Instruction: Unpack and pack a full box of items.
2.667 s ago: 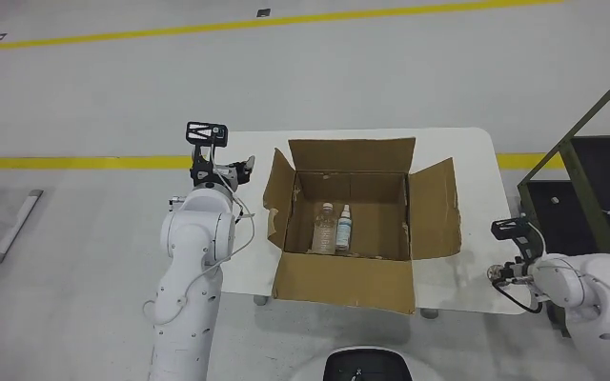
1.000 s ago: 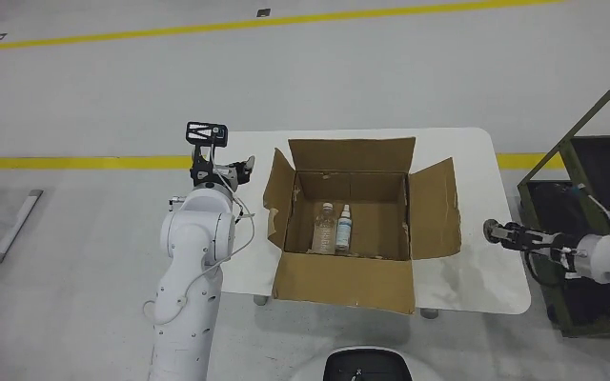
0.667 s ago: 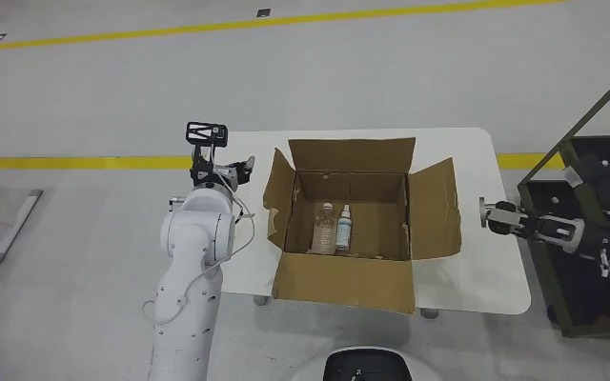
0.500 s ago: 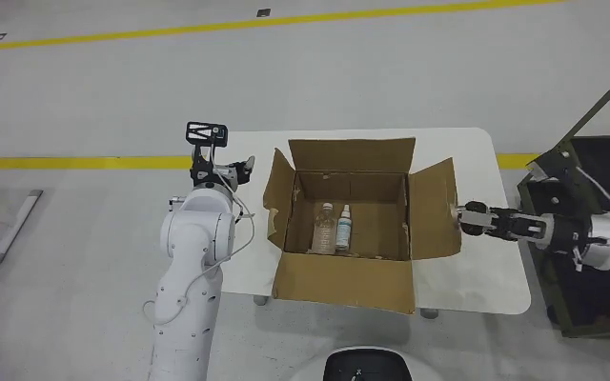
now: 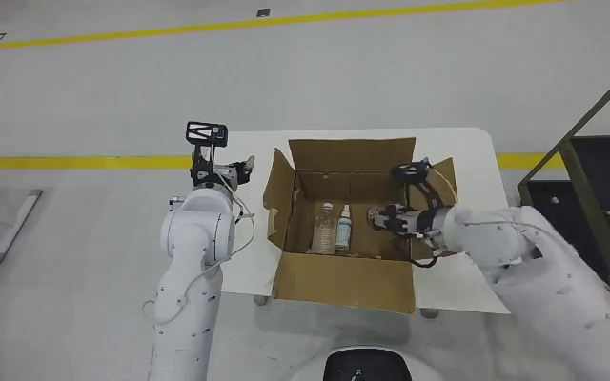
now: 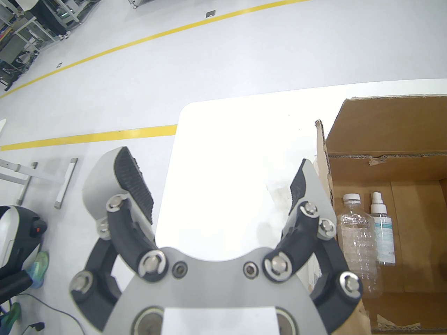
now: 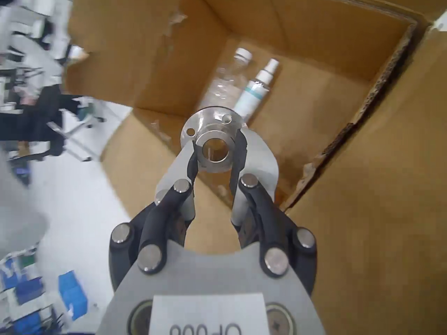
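Pinching a flanged metal fitting [image 7: 213, 141], the right gripper [image 7: 215, 156] hangs over the right side of the cardboard box [image 5: 343, 278], probably to set it on bare floor beside the spray bottle [image 5: 344, 227] and clear bottle [image 5: 325, 227]. The left gripper [image 6: 213, 172], spread wide, hovers at the table [image 5: 477, 157] left edge.

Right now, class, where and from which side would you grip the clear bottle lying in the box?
Probably the neck below its white cap, from straight above. The clear bottle lies flat on the box floor, the walls bar sideways approaches, and the spray bottle lies close beside its body, leaving more room there.
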`<state>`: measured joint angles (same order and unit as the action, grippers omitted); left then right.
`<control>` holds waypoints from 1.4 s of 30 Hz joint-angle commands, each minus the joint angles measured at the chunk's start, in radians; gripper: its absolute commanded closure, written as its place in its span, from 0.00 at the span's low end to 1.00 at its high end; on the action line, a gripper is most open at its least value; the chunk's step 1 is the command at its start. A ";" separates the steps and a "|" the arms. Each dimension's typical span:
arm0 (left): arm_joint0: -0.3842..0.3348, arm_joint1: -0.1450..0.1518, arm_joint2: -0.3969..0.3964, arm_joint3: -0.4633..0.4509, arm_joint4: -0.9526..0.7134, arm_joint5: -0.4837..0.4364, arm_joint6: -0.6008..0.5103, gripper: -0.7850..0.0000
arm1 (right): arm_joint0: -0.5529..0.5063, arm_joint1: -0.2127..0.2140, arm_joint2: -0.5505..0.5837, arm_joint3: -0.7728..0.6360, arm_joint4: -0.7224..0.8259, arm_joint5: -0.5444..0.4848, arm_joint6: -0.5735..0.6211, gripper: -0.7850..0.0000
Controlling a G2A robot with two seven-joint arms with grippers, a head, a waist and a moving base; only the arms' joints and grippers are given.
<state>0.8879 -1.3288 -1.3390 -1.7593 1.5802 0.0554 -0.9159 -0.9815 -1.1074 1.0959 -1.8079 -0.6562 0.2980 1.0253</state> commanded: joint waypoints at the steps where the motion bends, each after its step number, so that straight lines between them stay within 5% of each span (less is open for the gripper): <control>1: 0.000 0.000 0.000 0.000 0.000 0.000 0.000 0.00 | 0.044 -0.018 -0.125 0.059 -0.144 0.070 -0.029 1.00; 7: 0.000 0.000 0.000 0.000 0.000 0.000 0.000 0.00 | 0.145 -0.077 -0.312 0.239 -0.246 0.170 -0.064 1.00; 16: 0.000 0.000 0.000 0.000 0.000 0.000 0.000 0.00 | 0.237 -0.149 -0.420 0.443 -0.225 0.184 -0.089 1.00; 19: 0.000 0.000 0.000 0.000 0.000 0.000 0.000 0.00 | 0.256 -0.166 -0.432 0.486 -0.216 0.175 -0.095 0.71; 23: 0.000 0.000 0.000 0.000 0.000 0.000 0.000 0.00 | 0.267 -0.179 -0.424 0.507 -0.194 0.160 -0.100 0.52; 26: 0.000 0.000 0.000 0.000 0.000 0.000 0.000 0.00 | 0.268 -0.180 -0.409 0.501 -0.194 0.130 -0.105 0.60; 33: 0.000 0.000 0.000 0.000 0.000 0.000 0.000 0.00 | 0.232 -0.155 -0.280 0.367 -0.159 0.088 -0.116 0.62; 38: 0.000 0.000 0.000 0.000 0.000 0.000 0.000 0.00 | 0.105 -0.092 -0.011 0.091 -0.139 0.002 -0.091 1.00; 42: 0.000 0.000 0.000 0.000 0.000 0.000 0.000 0.00 | -0.050 -0.044 0.248 -0.092 -0.134 -0.116 -0.053 1.00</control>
<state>0.8879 -1.3288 -1.3390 -1.7593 1.5802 0.0554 -0.9159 -0.9792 -1.1629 1.2449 -1.8481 -0.7919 0.2167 0.9675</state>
